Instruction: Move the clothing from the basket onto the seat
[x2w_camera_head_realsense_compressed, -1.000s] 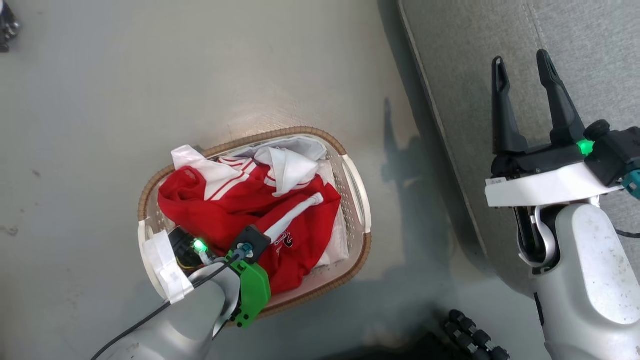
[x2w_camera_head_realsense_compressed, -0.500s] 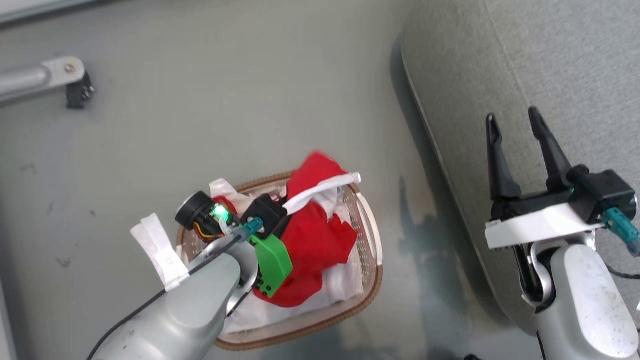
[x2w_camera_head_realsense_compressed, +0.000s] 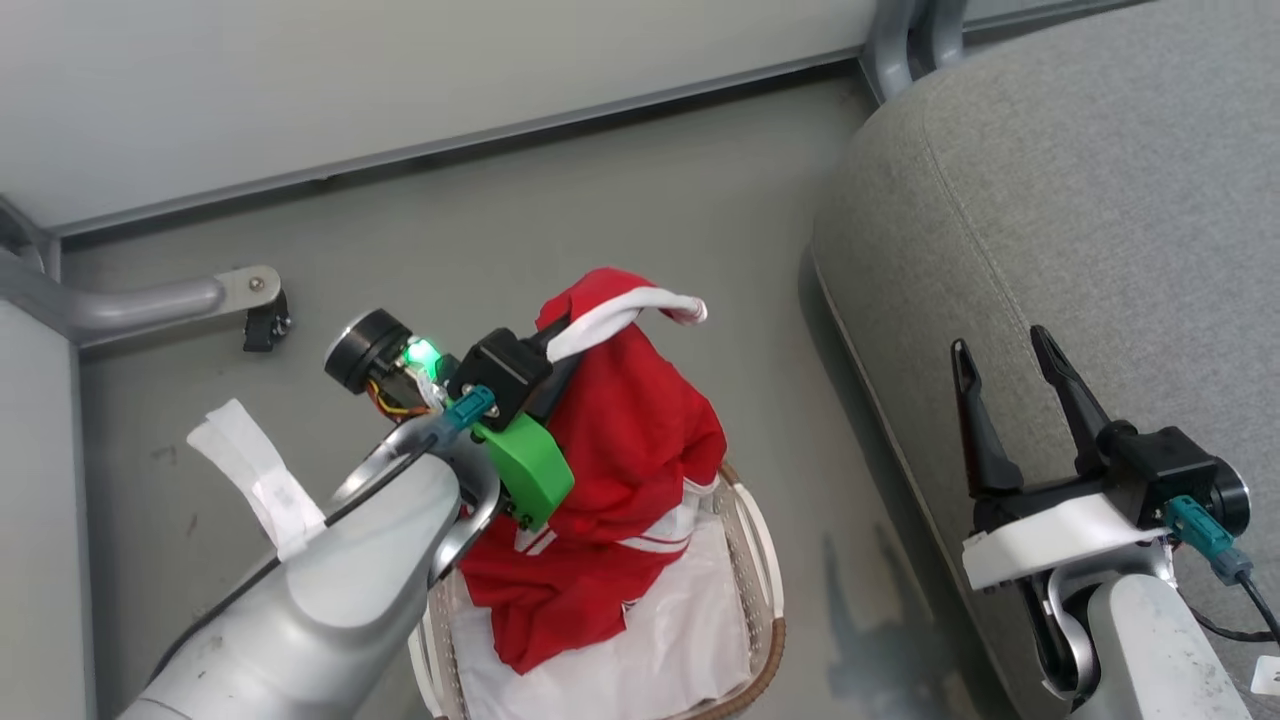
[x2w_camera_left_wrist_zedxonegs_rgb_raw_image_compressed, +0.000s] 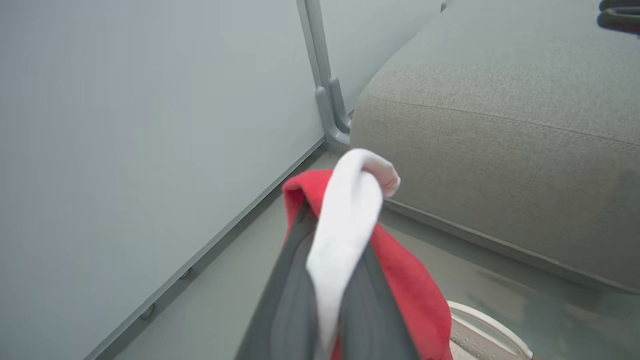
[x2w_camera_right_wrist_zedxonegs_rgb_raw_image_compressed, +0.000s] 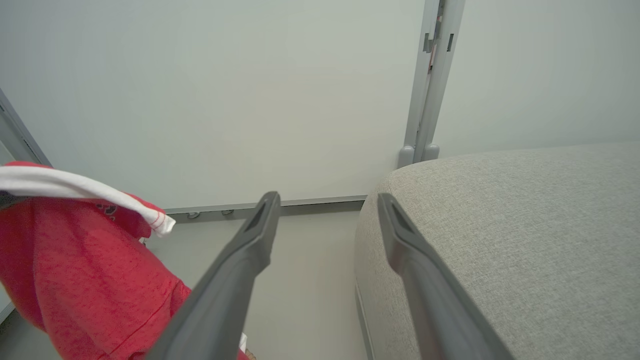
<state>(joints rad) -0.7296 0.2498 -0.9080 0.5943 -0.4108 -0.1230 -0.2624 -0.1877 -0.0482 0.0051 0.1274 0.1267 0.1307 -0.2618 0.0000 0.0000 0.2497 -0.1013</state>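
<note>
My left gripper (x2w_camera_head_realsense_compressed: 570, 345) is shut on the red clothing (x2w_camera_head_realsense_compressed: 620, 440), pinching its white trim (x2w_camera_left_wrist_zedxonegs_rgb_raw_image_compressed: 345, 220) between the dark fingers. The garment hangs lifted, its lower folds still draped into the basket (x2w_camera_head_realsense_compressed: 765, 570), which stands on the floor at the bottom of the head view with its white liner (x2w_camera_head_realsense_compressed: 690, 630) showing. The grey-green seat (x2w_camera_head_realsense_compressed: 1080, 220) rises to the right of the basket. My right gripper (x2w_camera_head_realsense_compressed: 1000, 345) hangs open above the seat's near edge with nothing between its fingers. In the right wrist view the clothing (x2w_camera_right_wrist_zedxonegs_rgb_raw_image_compressed: 75, 280) hangs at the left, beside the seat (x2w_camera_right_wrist_zedxonegs_rgb_raw_image_compressed: 505, 235).
A pale wall (x2w_camera_head_realsense_compressed: 400, 70) runs along the back, with a grey metal post (x2w_camera_head_realsense_compressed: 905, 35) by the seat's far corner. A grey metal bracket with a black foot (x2w_camera_head_realsense_compressed: 250, 300) sticks out at the left. Bare grey floor (x2w_camera_head_realsense_compressed: 700, 210) lies between basket and wall.
My left gripper has risen with the red clothing, pulling most of it up out of the basket. The head camera has tilted up, so the wall and more of the seat show.
</note>
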